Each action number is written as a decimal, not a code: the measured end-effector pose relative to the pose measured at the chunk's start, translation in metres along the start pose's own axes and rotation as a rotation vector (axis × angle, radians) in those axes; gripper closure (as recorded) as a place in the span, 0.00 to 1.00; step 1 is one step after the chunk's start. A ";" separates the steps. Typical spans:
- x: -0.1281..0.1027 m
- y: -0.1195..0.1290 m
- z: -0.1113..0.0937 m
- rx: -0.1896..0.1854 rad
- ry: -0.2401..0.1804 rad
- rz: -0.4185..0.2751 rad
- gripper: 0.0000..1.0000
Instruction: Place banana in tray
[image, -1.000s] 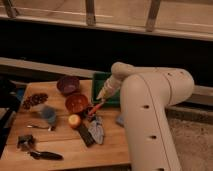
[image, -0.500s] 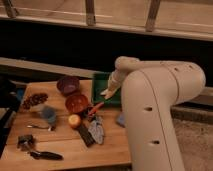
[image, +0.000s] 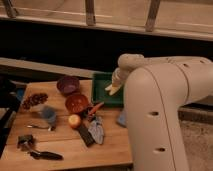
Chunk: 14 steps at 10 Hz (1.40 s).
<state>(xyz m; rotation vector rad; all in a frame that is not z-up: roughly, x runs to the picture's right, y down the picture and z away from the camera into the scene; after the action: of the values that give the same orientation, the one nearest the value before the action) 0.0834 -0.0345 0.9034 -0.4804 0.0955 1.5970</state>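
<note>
The dark green tray (image: 101, 81) lies at the back right of the wooden table. My gripper (image: 113, 86) hangs at the end of the white arm, over the tray's right half. It is shut, its pale yellow fingers well above the tray floor. The arm hides the tray's right edge.
A purple bowl (image: 67, 84), an orange-brown bowl (image: 76, 103), a round yellow-orange fruit (image: 74, 120) and an orange-handled utensil (image: 95, 108) sit left of and in front of the tray. A bluish packet (image: 96, 130), a grey cup (image: 48, 115) and black tools (image: 42, 154) lie nearer the front. My white arm body (image: 160, 115) fills the right side.
My gripper has moved a little to the right and back, from the tray's front left part to over its middle right.
</note>
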 end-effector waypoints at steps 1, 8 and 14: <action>-0.001 0.000 -0.002 0.001 -0.008 0.000 1.00; -0.030 0.002 -0.043 0.019 -0.116 -0.028 1.00; -0.015 0.004 -0.026 -0.021 -0.071 -0.019 1.00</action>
<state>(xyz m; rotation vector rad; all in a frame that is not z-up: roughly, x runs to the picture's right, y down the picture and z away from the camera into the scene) 0.0856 -0.0580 0.8840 -0.4390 0.0202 1.5964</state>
